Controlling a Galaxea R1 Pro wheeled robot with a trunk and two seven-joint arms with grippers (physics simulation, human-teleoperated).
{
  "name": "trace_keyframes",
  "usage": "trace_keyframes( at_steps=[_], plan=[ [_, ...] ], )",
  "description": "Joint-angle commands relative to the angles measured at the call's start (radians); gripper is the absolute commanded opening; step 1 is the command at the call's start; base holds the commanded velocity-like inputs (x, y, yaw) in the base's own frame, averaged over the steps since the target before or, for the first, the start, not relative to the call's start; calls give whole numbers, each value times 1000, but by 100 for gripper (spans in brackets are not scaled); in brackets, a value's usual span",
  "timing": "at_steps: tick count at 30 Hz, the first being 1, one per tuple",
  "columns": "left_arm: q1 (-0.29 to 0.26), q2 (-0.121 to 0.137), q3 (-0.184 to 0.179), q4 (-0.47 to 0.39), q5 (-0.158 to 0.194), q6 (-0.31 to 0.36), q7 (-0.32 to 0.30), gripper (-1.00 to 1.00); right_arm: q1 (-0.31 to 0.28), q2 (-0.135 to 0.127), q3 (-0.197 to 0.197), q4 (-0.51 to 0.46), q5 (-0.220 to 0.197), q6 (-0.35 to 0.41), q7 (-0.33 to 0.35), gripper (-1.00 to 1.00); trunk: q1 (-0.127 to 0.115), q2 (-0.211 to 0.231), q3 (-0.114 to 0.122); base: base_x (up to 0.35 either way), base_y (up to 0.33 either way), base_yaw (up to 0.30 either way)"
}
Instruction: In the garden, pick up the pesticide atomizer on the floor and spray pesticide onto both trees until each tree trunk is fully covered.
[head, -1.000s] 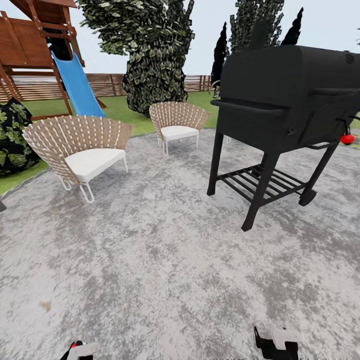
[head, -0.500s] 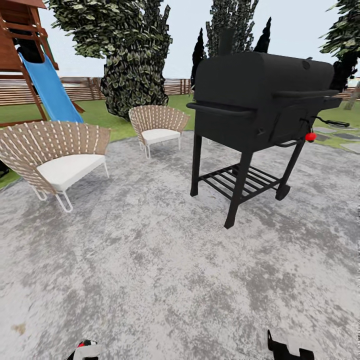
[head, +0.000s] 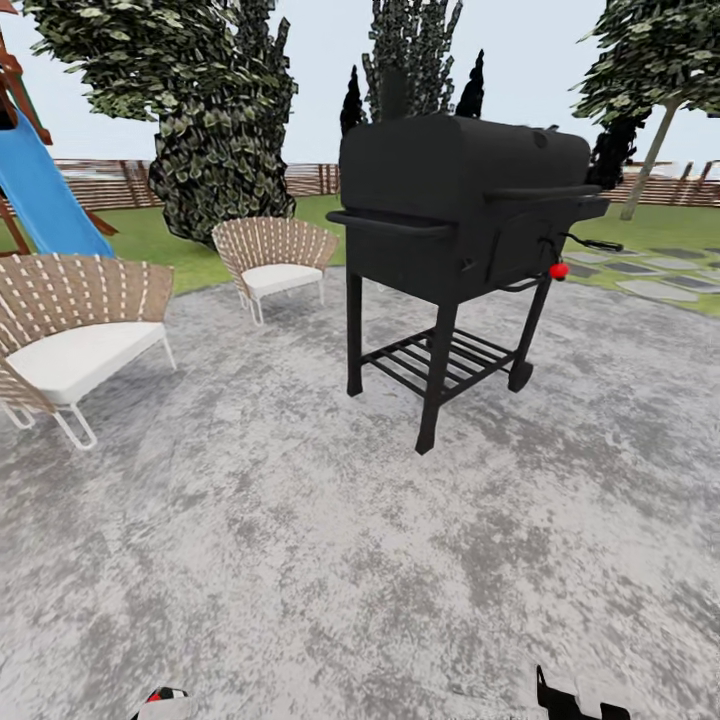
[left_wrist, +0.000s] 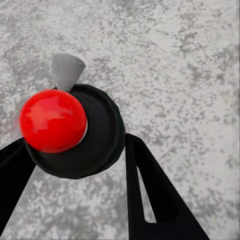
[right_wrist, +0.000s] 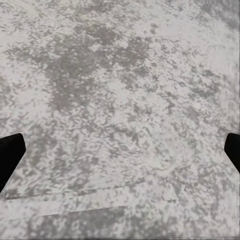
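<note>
Where the head view looks down and forward, a broad patio (head: 300, 540) of mottled grey and white stone spreads across most of the ground, edged further off by the green lawn of the garden (head: 660, 225). A black barbecue smoker (head: 460, 215) stands on the patio on four legs with a slatted lower shelf, a small red knob at its right side. Two woven fan-backed chairs with white cushions sit on the stone: one near the left edge (head: 70, 335), another further back (head: 275, 255) beside the lawn. A blue slide (head: 40, 200) leans at the far left, and a brown slatted fence (head: 120, 182) runs along the back behind a large dark leafy bush (head: 215, 130). At the right, a tree (head: 655, 70) with a slim pale trunk and green crown rises over grey stepping stones (head: 650, 285) set in the grass. The left gripper (left_wrist: 75, 165) pinches the pesticide atomizer (left_wrist: 75, 132), whose round black body, red ball top and pale nozzle sit between its dark fingers (left_wrist: 150, 195), above the speckled stone. The right gripper (right_wrist: 120, 155) is spread wide, its two black fingertips (right_wrist: 10, 155) at opposite edges of its wrist view with nothing between them but the grey patio.
</note>
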Motion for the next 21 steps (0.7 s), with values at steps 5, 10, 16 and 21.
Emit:
trace_keyframes(
  at_steps=[5,10,16,21],
  plan=[
    [0,0,-1,0,6,-4,0,-100,-1,0,-1,2,4,-3,-3,100,0,0,3,0,0,-267],
    [0,-1,-2,0,5,-6,-1,-100,-1,0,-1,5,4,-3,-3,100,0,0,8,42,-95,-267],
    [0,-1,-2,0,5,-6,-1,-100,-1,0,-1,7,4,-3,-3,100,0,0,13,115,-245,-267],
    [0,-1,-2,0,5,-5,-1,-100,-1,0,-1,7,4,-3,-2,100,0,0,17,117,-254,-267]
  ],
)
